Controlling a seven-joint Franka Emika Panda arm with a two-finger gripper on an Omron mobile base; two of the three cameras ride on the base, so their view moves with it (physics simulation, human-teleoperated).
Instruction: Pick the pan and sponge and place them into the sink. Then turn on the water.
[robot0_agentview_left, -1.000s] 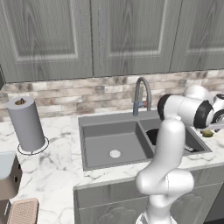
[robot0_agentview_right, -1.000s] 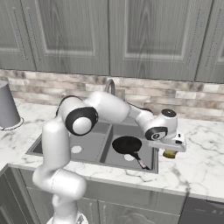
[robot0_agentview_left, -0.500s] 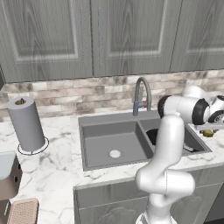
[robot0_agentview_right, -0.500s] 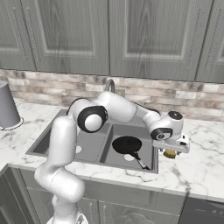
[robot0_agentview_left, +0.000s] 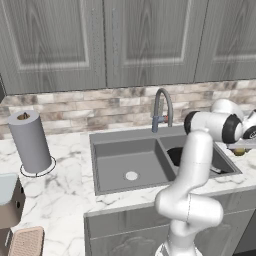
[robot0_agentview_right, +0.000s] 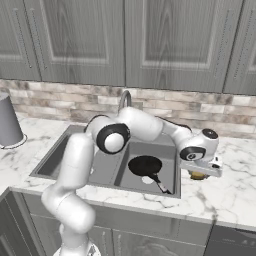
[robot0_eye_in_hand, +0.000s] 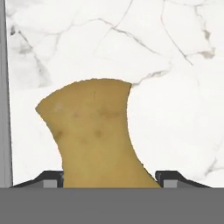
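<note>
The yellow-ochre sponge (robot0_eye_in_hand: 94, 131) lies on the white marble counter just right of the sink (robot0_agentview_left: 117, 157). My gripper (robot0_eye_in_hand: 111, 177) is down over it, its two dark tips pressed against the sponge's sides. From the right base the gripper (robot0_agentview_right: 200, 173) hangs low over the sponge (robot0_agentview_right: 198, 176) beside the sink's right rim. The black pan (robot0_agentview_right: 145, 165) sits in the right basin with its handle pointing toward the front. In the left base view the pan (robot0_agentview_left: 174, 155) is mostly hidden behind my arm, and the sponge (robot0_agentview_left: 240, 152) peeks out under the hand. No stream falls from the faucet (robot0_agentview_left: 161, 107).
A paper towel roll (robot0_agentview_left: 30, 142) stands on the counter left of the sink. A pinkish-tan pad (robot0_agentview_left: 27, 241) lies at the front left corner. Grey cabinets hang above the brick backsplash. The left basin (robot0_agentview_right: 55, 160) holds nothing.
The hand has come down onto the sponge and its fingers have drawn in against the sponge's sides. The pan has stayed in the right basin.
</note>
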